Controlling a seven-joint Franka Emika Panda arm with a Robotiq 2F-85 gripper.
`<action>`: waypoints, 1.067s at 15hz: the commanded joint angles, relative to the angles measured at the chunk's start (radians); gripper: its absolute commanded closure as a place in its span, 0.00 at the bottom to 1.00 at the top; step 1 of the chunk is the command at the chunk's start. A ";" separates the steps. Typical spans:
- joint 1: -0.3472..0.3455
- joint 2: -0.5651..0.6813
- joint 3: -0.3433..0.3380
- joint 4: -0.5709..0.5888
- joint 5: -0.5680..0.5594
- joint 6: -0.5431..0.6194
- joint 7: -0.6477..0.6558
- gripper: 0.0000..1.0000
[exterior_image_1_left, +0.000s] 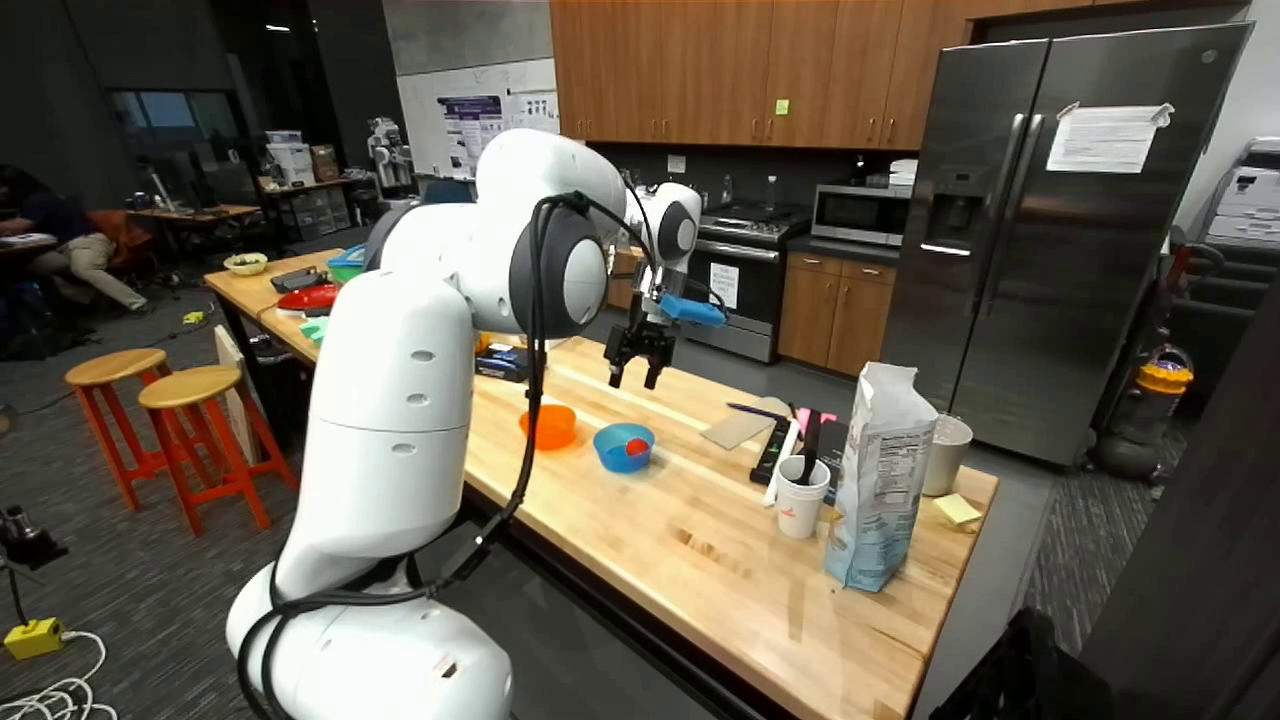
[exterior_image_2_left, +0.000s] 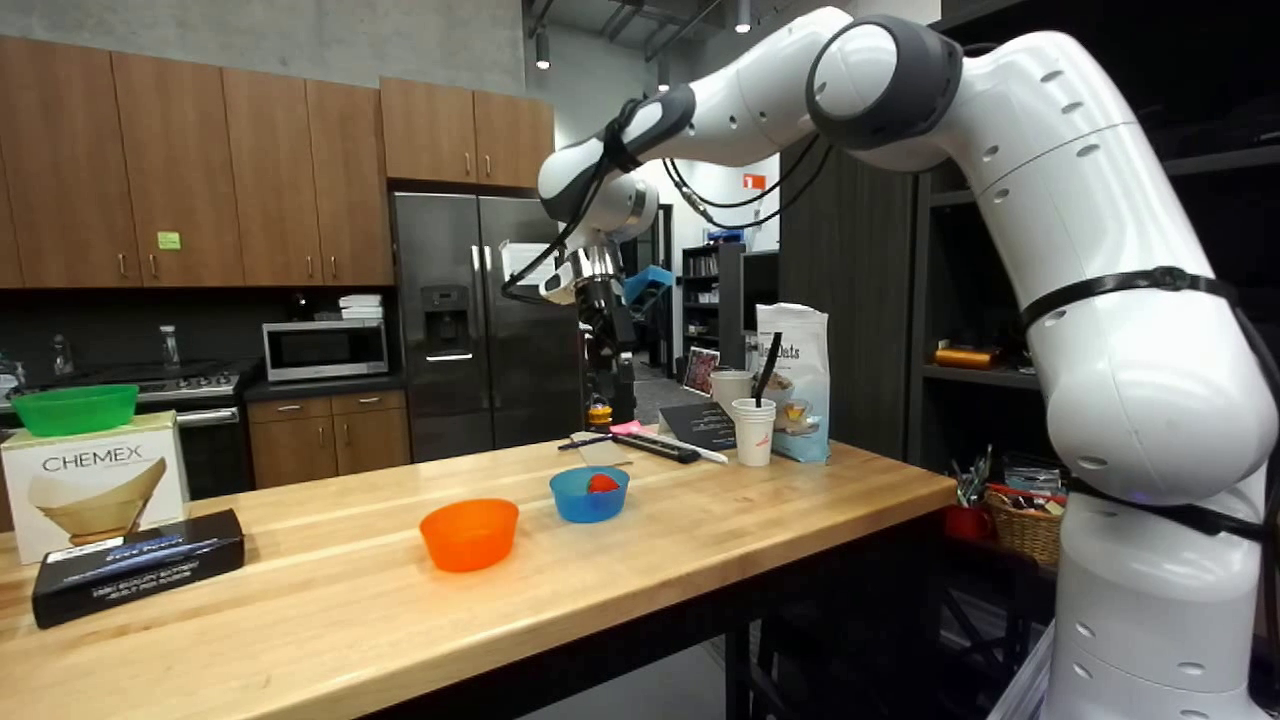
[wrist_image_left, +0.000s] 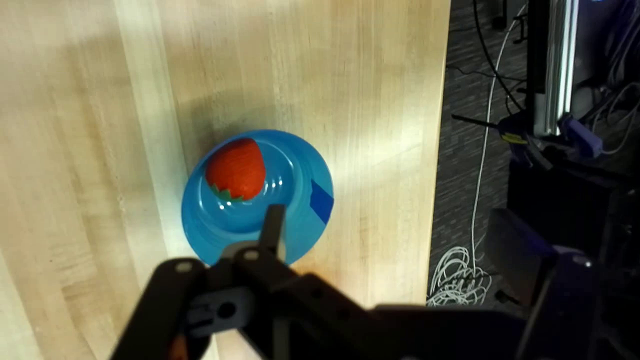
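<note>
- Two plastic bowls stand near each other, not touching, on the wooden tabletop (exterior_image_2_left: 330, 620): an orange bowl (exterior_image_2_left: 469, 535) and a blue bowl (exterior_image_2_left: 590, 507).
- Past the orange bowl, in an exterior view, a black box (exterior_image_2_left: 138, 565) lies in front of a Chemex box (exterior_image_2_left: 110, 490), which carries a green bowl (exterior_image_2_left: 77, 409).
- Toward the other end, a stack of white paper cups (exterior_image_1_left: 797, 515) with a black utensil (exterior_image_1_left: 810, 445) in it stands just beside a tall oats bag (exterior_image_1_left: 880, 480); a pale container (exterior_image_1_left: 946, 455) and yellow sticky notes (exterior_image_1_left: 957, 509) are near the bag.
- Behind the blue bowl, in an exterior view, lie a flat tan sheet (exterior_image_2_left: 598, 453) and a dark pen (exterior_image_2_left: 582, 441).
- The blue bowl's wall rings the strawberry (wrist_image_left: 236, 169) on every side, with a darker blue patch (wrist_image_left: 321, 201) at the edge.
- The claw (exterior_image_1_left: 634, 380) hangs in the air over the tabletop, fingers spread apart.
- The strawberry sits inside the blue bowl, against its wall, below the claw and well apart from it; in the wrist view it shows beyond a blurred fingertip (wrist_image_left: 273, 225), up and to its left.
</note>
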 joint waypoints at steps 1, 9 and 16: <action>0.013 0.025 -0.003 0.055 -0.078 -0.032 0.039 0.00; 0.015 0.014 0.008 0.073 -0.136 -0.025 0.064 0.00; 0.042 0.023 0.020 0.029 -0.183 0.027 0.054 0.00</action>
